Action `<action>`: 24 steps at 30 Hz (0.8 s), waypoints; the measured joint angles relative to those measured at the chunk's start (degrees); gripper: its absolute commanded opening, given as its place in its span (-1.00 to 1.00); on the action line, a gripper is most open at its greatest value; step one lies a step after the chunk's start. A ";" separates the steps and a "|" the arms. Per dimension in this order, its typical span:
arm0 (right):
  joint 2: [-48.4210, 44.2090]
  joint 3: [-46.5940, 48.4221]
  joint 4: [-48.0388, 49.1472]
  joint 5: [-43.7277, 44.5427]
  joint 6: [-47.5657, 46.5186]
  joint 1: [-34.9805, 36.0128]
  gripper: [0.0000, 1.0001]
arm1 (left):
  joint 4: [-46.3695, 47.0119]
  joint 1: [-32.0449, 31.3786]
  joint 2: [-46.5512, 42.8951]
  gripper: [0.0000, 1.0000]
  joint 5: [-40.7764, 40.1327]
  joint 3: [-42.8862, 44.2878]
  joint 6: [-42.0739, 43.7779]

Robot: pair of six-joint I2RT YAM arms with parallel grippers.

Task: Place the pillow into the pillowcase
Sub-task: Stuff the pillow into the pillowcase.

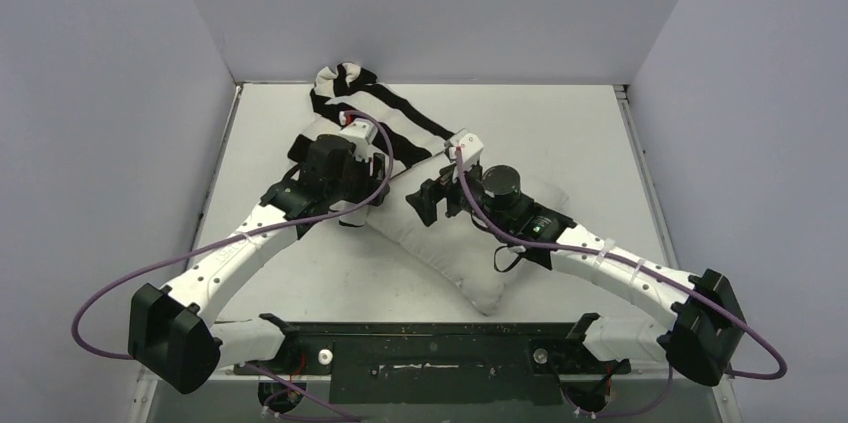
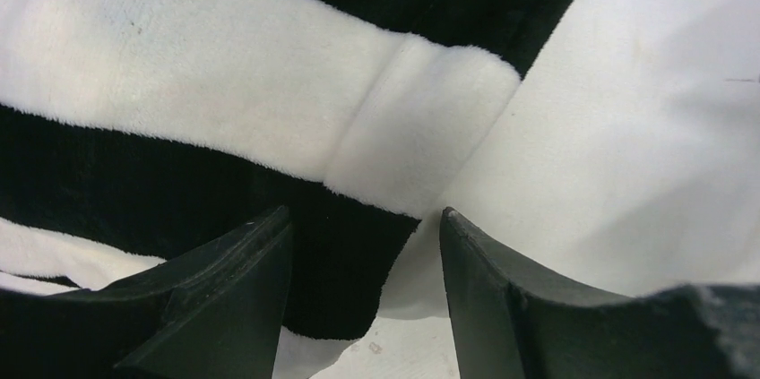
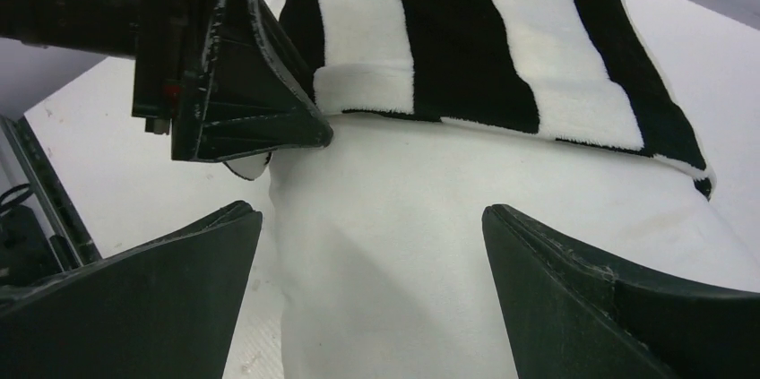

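Both jaws stand apart, holding nothing, over a partly covered pillow
Our left gripper is moderately parted at the pillowcase hem; our right gripper gapes wide over the bare pillow. The pillow lies mid-table, running toward 5 o'clock, and only its 11 o'clock end seems inside the pillowcase. We judge each jaw should pinch hem alone, then draw evenly toward 5 o'clock

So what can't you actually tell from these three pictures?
- Top view: the left arm and right arm partly cover where pillowcase meets pillow.
- Every view: how far the pillow reaches inside; striped fabric hides it.
- Left wrist view: too close to tell whether the left gripper touches cloth.
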 measured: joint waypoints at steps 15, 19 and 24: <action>8.02 -5.99 13.84 4.39 -26.01 13.44 1.00 | 3.52 0.24 -2.95 -1.00 -5.97 -5.68 -1.70; 15.17 -6.58 19.65 5.14 -31.54 13.25 0.94 | 3.58 0.72 -6.40 -1.00 -3.02 -5.38 -3.67; 24.22 -6.54 29.27 5.64 -31.54 10.38 -0.85 | 4.70 2.25 -6.99 -1.00 4.13 -3.72 -9.16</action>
